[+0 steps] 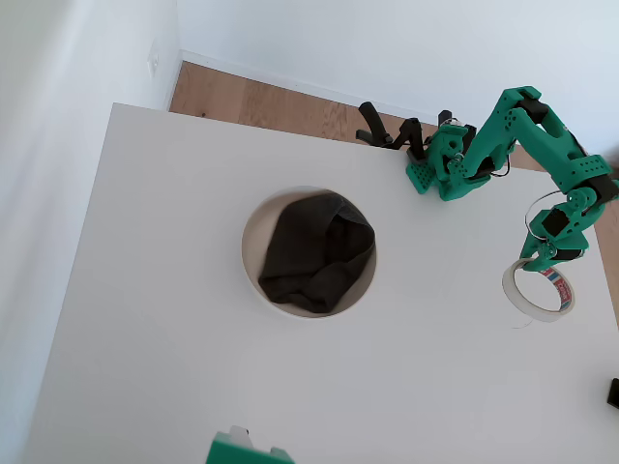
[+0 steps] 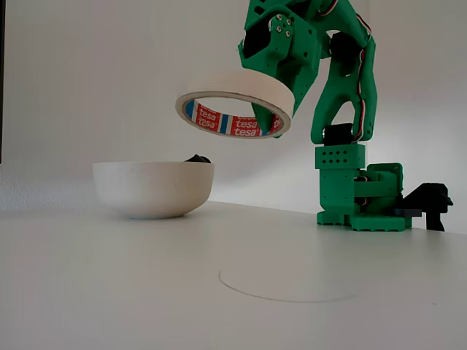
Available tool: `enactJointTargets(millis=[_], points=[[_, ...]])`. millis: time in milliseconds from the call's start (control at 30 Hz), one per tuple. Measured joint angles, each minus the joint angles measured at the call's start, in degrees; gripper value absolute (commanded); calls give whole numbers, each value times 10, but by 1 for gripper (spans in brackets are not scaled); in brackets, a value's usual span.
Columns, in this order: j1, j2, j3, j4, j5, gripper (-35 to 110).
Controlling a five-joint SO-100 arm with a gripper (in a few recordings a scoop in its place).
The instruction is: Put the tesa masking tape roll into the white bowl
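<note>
Tesa masking tape roll, flat cream ring, gripper clamped on it

White desk, bare matte top. Crumpled dark grey-black cloth near desk centre in overhead view. Faint thin circle outline on near desk surface in fixed view. Wooden floor strip beyond far edge; white wall behind.

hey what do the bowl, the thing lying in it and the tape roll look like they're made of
Bowl: matte white, thick wall, probably ceramic or plastic.
Cloth in it: dark, soft fabric, crumpled in folds.
Tape roll: cream paper-like masking tape, printed core inside, held by the green gripper, which looks like plastic.
</note>
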Motion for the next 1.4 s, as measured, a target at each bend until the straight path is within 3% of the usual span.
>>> enactJointTargets(millis=[300, 667, 1033, 1400], points=[[232, 125, -54, 47, -86, -8], [522, 128, -54, -22, -154, -8], [715, -44, -54, -171, -185, -8], [778, -304, -165, -264, -191, -8]])
